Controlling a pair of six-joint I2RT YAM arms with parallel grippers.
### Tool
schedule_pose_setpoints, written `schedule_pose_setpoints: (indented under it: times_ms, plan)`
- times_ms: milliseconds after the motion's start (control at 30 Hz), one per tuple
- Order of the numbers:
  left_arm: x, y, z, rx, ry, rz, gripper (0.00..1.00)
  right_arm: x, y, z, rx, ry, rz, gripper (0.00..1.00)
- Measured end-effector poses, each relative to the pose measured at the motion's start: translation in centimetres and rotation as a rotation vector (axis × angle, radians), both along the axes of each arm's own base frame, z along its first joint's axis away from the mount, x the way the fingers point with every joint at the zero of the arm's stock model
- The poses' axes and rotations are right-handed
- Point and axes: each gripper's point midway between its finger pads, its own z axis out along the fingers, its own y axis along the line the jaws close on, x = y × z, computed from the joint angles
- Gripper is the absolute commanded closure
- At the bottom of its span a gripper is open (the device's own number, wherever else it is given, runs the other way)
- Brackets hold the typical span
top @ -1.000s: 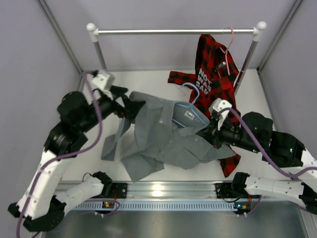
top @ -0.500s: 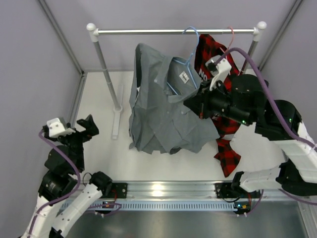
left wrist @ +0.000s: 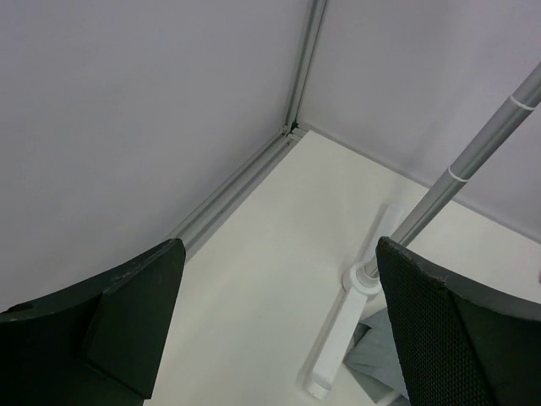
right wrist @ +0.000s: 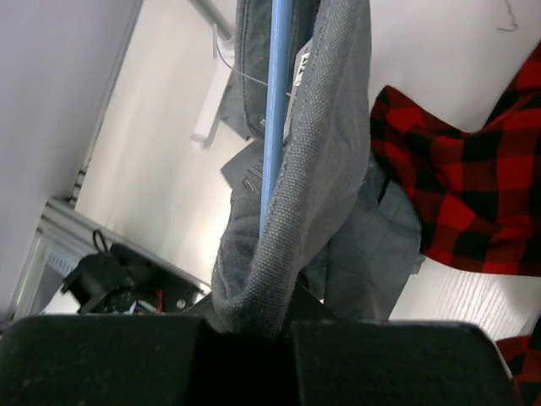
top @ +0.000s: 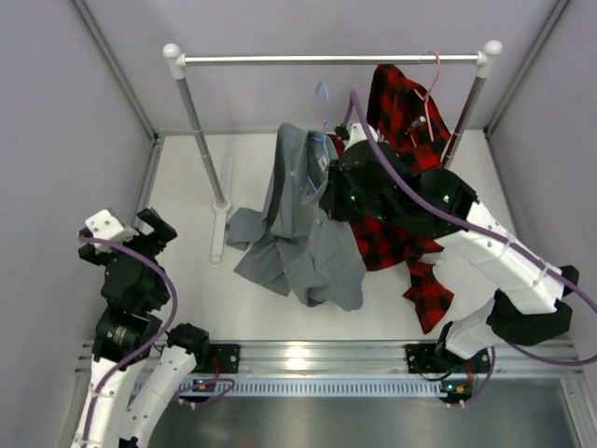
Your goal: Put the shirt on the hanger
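You are holding the grey shirt point(top: 303, 219), seemingly already draped on the blue hanger point(right wrist: 275, 101), just under the rail point(top: 326, 59), your right hand point(right wrist: 254, 326) clamping both, while your left hand point(top: 154, 227) is hovering aside, fingers apart and empty.

left arm point(top: 126, 308) folded back, left tool point(top: 157, 227) wide open | right arm point(top: 485, 241) stretched forward, right tool point(right wrist: 251, 321) clamped

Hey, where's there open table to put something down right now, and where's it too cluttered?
Bare table lies front left, between the rack foot, the left gripper and the rail; also behind, between the post and the shirt. Crowded centre and right, under the shirt and plaid shirt.
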Motion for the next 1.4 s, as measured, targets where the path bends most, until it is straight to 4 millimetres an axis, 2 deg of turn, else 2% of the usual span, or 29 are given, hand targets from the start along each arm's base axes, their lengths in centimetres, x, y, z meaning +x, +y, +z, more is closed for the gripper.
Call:
schedule_pose_setpoints:
  times_ms: [167,533,700,900,1000,1133,1267,1400]
  plan:
    - [1.2,-0.5,-0.9,0.007,0.036,-0.032,0.02,1.9,0.6,-0.9,-0.026,-0.012,-0.093,1.0]
    - [3.7,-3.1,-3.5,0.032,0.139,-0.163,0.02,6.3,3.7,0.3,-0.033,-0.102,-0.196,1.0]
    - [4.2,-3.8,-3.9,0.034,0.156,-0.201,0.02,8.2,3.5,1.0,-0.033,-0.131,-0.225,1.0]
    - [5.2,-4.4,-5.1,0.04,0.21,-0.224,0.02,9.6,3.2,2.8,0.002,-0.167,-0.226,1.0]
    - [5.5,-4.5,-5.6,0.042,0.233,-0.232,0.02,10.9,3.4,3.4,0.018,-0.185,-0.228,1.0]
    - [5.5,-4.5,-5.6,0.041,0.234,-0.232,0.02,12.6,4.0,2.2,-0.008,-0.187,-0.238,1.0]
    - [5.5,-4.3,-5.7,0.038,0.235,-0.23,0.02,13.5,5.0,0.2,-0.052,-0.172,-0.239,1.0]
    - [5.5,-4.4,-5.7,0.036,0.236,-0.236,0.02,14.0,5.4,-0.9,-0.066,-0.167,-0.252,1.0]
